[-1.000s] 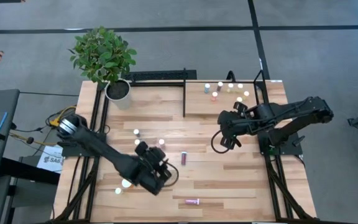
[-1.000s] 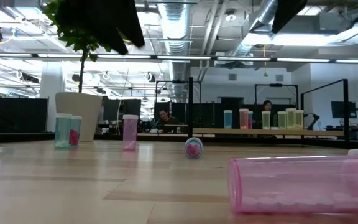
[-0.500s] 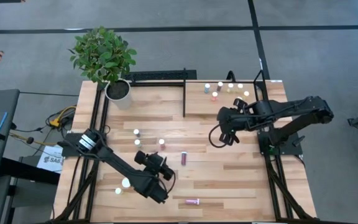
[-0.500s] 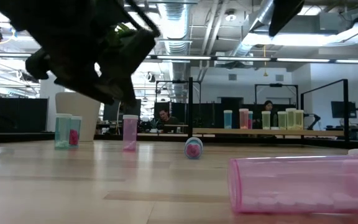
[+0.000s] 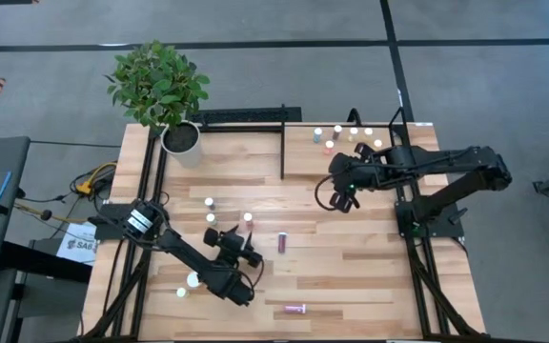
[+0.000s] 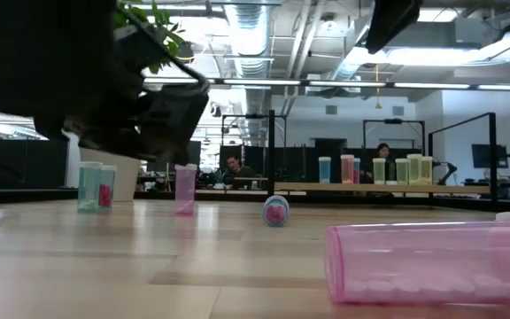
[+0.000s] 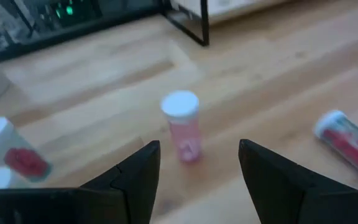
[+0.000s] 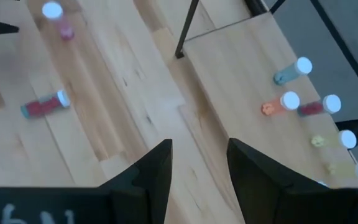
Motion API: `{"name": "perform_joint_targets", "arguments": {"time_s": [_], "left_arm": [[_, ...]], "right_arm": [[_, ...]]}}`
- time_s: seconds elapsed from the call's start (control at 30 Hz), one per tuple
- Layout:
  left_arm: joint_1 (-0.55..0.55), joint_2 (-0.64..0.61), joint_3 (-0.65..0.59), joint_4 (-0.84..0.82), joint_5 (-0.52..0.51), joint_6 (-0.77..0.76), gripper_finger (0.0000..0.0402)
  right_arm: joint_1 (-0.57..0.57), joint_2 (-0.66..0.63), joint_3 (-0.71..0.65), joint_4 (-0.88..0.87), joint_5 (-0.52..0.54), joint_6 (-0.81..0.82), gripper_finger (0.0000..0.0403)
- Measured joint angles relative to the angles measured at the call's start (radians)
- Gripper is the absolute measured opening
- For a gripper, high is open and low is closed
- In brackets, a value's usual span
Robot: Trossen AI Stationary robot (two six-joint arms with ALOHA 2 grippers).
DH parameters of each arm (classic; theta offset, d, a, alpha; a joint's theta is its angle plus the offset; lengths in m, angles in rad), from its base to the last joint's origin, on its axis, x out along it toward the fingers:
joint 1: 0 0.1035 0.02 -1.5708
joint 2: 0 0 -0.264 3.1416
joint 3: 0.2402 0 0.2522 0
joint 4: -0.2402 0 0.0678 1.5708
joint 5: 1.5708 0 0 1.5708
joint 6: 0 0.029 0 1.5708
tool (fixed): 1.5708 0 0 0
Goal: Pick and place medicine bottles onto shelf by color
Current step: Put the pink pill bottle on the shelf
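An upright pink medicine bottle (image 7: 182,126) with a white cap stands on the table just ahead of my left gripper (image 7: 197,149), which is open and low, its fingers on either side of the line to it. In the high view this bottle (image 5: 247,218) is mid-table, with my left gripper (image 5: 244,244) just short of it. A magenta bottle (image 5: 282,241) lies on its side nearby. My right gripper (image 5: 339,195) hangs open and empty high over the table, by the middle of the shelf's near edge. Several bottles (image 8: 280,103) stand on the shelf.
More bottles stand at the table's left (image 5: 210,203) and near left (image 5: 193,280); one lies near the front edge (image 5: 296,309). A potted plant (image 5: 181,138) fills the far left corner. The shelf's black frame post (image 5: 283,152) rises at its left edge.
My left gripper has come down from well above the table to just over it, rolling and tipping toward level, and now faces the upright pink bottle. My right gripper has drifted a little toward the far edge and the shelf. No bottle has moved.
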Motion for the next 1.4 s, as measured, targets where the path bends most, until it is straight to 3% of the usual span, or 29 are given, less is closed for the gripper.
{"name": "perform_joint_targets", "arguments": {"time_s": [0.1, 0.33, 0.67, 0.77, 0.87, 1.13, 1.4], "left_arm": [[0.003, 0.002, -0.083, 0.039, -0.015, -0.033, 0.0206], [0.003, -0.007, -0.212, 0.333, -0.061, 0.024, 0.0206], [0.014, -0.007, -0.233, 0.391, -0.076, 0.069, 0.0206], [0.028, -0.007, -0.233, 0.415, -0.037, 0.058, 0.0206], [0.029, -0.007, -0.233, 0.417, 0.038, 0.056, 0.0206], [-0.007, -0.063, -0.23, 0.396, 0.057, -0.035, 0.0206], [-0.017, -0.101, -0.242, 0.547, 0.055, 0.388, 0.0206]], "right_arm": [[-0.022, 0.0, 0.0, 0.027, 0.0, -0.003, 0.0175], [-0.07, 0.0, 0.0, 0.034, -0.004, 0.013, 0.0175], [-0.114, 0.0, 0.0, 0.09, -0.008, 0.035, 0.0175], [-0.117, 0.003, 0.0, 0.13, -0.03, 0.036, 0.0175], [-0.115, 0.023, 0.0, 0.222, -0.123, 0.028, 0.0175], [-0.096, 0.114, 0.0, 0.426, -0.211, -0.218, 0.0175], [-0.097, 0.268, 0.0, 0.448, -0.256, -0.331, 0.0175]]}}
